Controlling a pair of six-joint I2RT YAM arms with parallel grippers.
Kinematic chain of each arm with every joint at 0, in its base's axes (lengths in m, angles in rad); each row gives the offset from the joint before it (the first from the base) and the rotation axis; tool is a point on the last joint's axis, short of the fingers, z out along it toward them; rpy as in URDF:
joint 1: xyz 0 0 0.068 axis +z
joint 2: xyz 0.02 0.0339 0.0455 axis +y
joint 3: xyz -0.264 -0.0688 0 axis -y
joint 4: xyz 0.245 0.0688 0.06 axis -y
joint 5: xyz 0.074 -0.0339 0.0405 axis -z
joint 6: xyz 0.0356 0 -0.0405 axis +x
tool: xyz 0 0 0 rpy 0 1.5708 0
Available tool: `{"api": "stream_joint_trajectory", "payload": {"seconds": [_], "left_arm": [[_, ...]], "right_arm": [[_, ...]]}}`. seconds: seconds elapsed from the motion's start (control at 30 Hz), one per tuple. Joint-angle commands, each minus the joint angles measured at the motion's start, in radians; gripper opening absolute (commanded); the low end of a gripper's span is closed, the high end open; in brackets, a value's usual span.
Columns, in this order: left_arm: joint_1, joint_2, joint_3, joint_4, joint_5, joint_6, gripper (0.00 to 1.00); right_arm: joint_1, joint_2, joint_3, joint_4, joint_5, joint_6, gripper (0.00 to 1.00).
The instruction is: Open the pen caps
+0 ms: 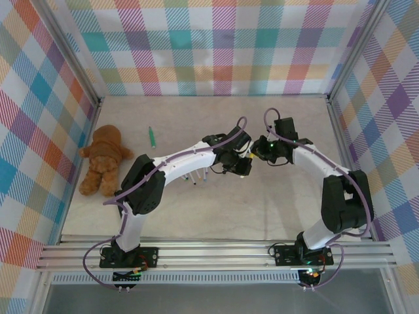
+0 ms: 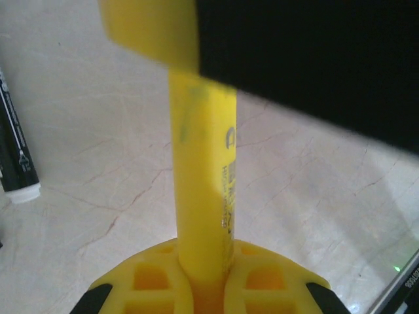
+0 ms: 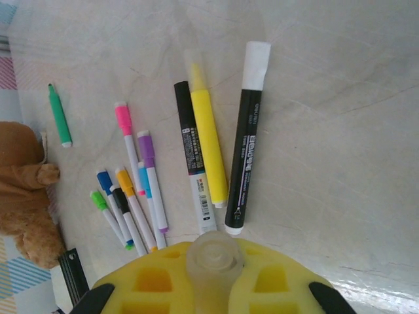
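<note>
The left fingers (image 2: 147, 281) are clamped on a yellow pen (image 2: 200, 183). Its far end is hidden behind a blurred black mass (image 2: 308, 59), so the tip cannot be made out. The right fingers (image 3: 150, 281) pinch a clear cap (image 3: 213, 256), its lower part buried between them. Beyond the right fingers, on the bench (image 3: 340, 163), the coloured pen caps (image 3: 122, 116) sit on thin pens, left of three larger markers (image 3: 245, 137). Further left, a teddy bear (image 3: 23, 190) is cut off by the frame edge. From above, the left arm (image 1: 183, 160) covers most of the pens.
</note>
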Motion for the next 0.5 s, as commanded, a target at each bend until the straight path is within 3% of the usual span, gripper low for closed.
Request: {"api": "stream_joint_trajectory", "payload": {"seconds": [0.0, 0.13, 0.23, 0.33, 0.47], "left_arm": [[-0.022, -0.123, -0.126, -0.048, -0.015, -0.012, 0.00], [-0.030, -0.259, -0.265, -0.066, -0.046, -0.012, 0.00], [-0.023, -0.324, -0.284, -0.093, -0.129, -0.003, 0.00], [0.032, -0.312, -0.222, -0.145, -0.164, 0.015, 0.00], [0.176, -0.204, -0.113, -0.197, -0.205, 0.038, 0.00]], "right_arm": [[-0.138, 0.076, 0.127, -0.037, 0.054, -0.026, 0.00], [-0.191, 0.140, 0.241, -0.069, 0.061, -0.039, 0.00], [-0.190, 0.178, 0.296, -0.084, 0.039, -0.053, 0.00], [-0.190, 0.212, 0.318, -0.116, 0.063, -0.073, 0.00], [-0.190, 0.264, 0.338, -0.176, 0.122, -0.109, 0.00]]}}
